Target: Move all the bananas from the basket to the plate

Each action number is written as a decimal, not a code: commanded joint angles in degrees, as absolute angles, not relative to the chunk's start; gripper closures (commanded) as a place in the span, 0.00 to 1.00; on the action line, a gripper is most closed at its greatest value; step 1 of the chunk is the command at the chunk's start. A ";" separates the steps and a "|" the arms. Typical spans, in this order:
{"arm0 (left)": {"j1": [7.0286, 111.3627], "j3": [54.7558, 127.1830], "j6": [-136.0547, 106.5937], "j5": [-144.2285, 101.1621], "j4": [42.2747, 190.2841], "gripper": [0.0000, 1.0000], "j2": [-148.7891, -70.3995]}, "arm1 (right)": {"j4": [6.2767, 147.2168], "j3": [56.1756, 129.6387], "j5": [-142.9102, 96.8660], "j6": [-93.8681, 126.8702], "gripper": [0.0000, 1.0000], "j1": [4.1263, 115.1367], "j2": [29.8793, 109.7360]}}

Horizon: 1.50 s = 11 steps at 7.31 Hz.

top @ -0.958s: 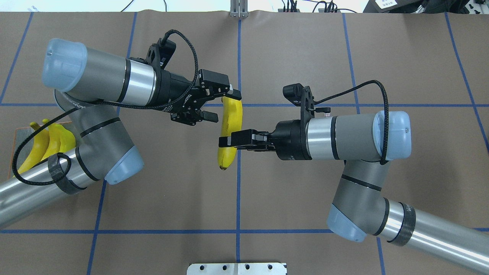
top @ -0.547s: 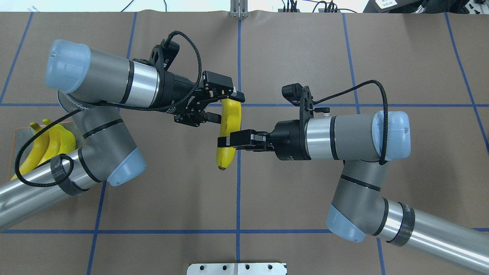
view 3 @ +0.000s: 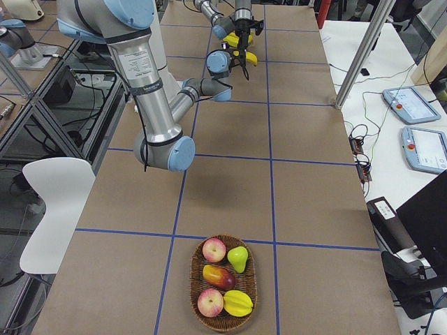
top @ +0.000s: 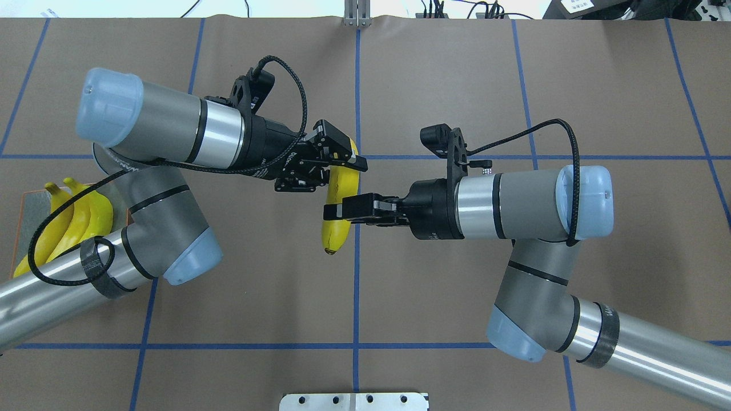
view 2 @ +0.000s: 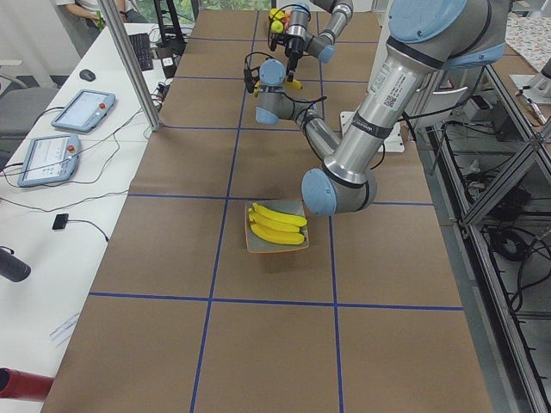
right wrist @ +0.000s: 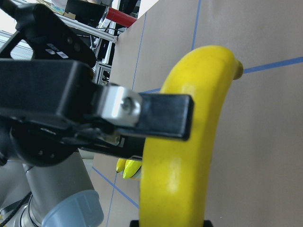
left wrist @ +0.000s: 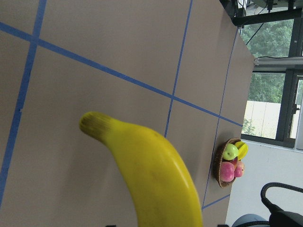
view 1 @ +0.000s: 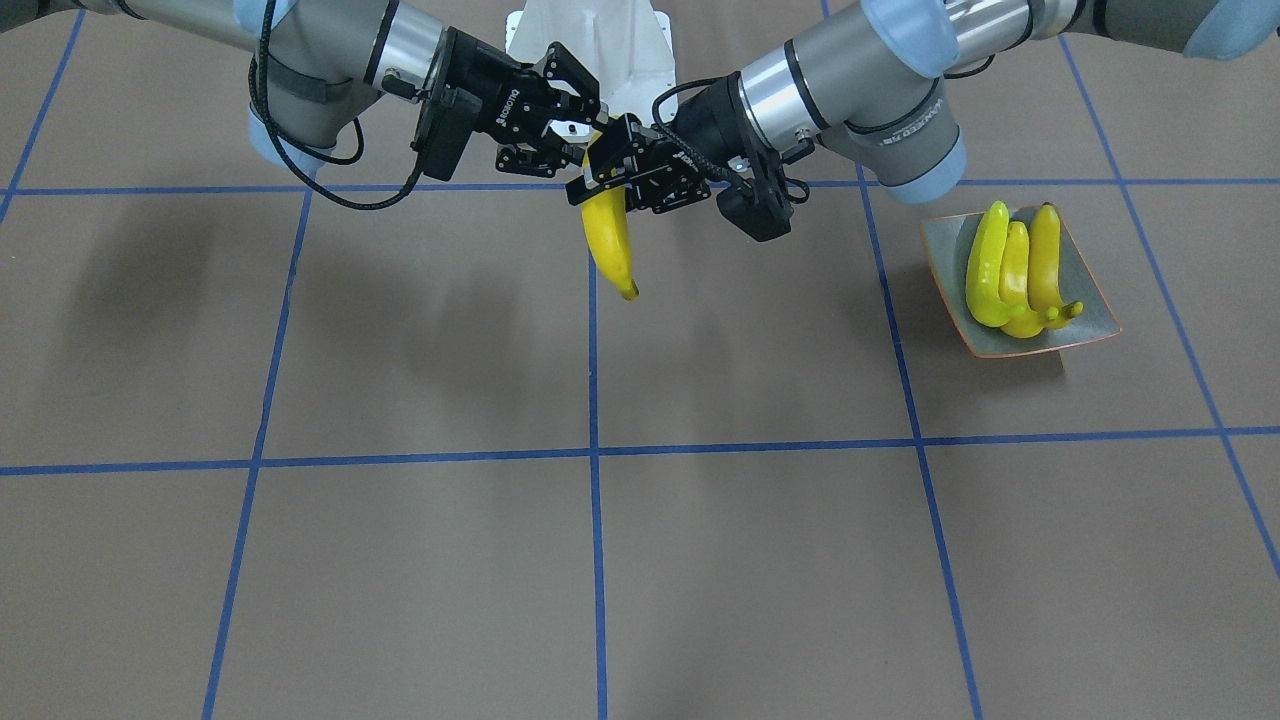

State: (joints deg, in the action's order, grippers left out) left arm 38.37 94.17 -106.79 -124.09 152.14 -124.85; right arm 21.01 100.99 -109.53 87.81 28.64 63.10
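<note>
One banana (top: 337,231) hangs in the air over the table's middle; it also shows in the front view (view 1: 610,240) and both wrist views (left wrist: 156,175) (right wrist: 189,156). My right gripper (top: 337,212) is shut on its middle. My left gripper (top: 340,174) is open, its jaws on either side of the banana's far end. Three more bananas (top: 74,217) lie side by side on the grey-green plate (top: 34,200), partly under my left arm; plate (view 1: 1090,320) and bananas (view 1: 1015,270) show fully in the front view.
A wicker basket (view 3: 193,279) with apples, a pear and other fruit stands at the table's end on my right, small in the left wrist view (left wrist: 215,165). Blue tape lines cross the brown table.
My left gripper has moved right and rotated, bringing its open jaws around the banana's far end. The right gripper keeps its hold on the banana, nearly still.
</note>
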 commanded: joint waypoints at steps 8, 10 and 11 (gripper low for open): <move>41.39 99.63 -89.55 -127.26 126.07 1.00 -120.85 | 14.94 102.04 -108.63 87.63 0.00 32.43 71.62; 40.35 109.37 -73.90 -123.43 102.76 1.00 -119.54 | 14.94 101.60 -108.46 87.63 0.00 33.66 72.94; 37.38 115.43 -68.70 -118.44 95.35 1.00 -115.79 | 15.03 101.25 -107.41 87.63 0.00 33.92 73.91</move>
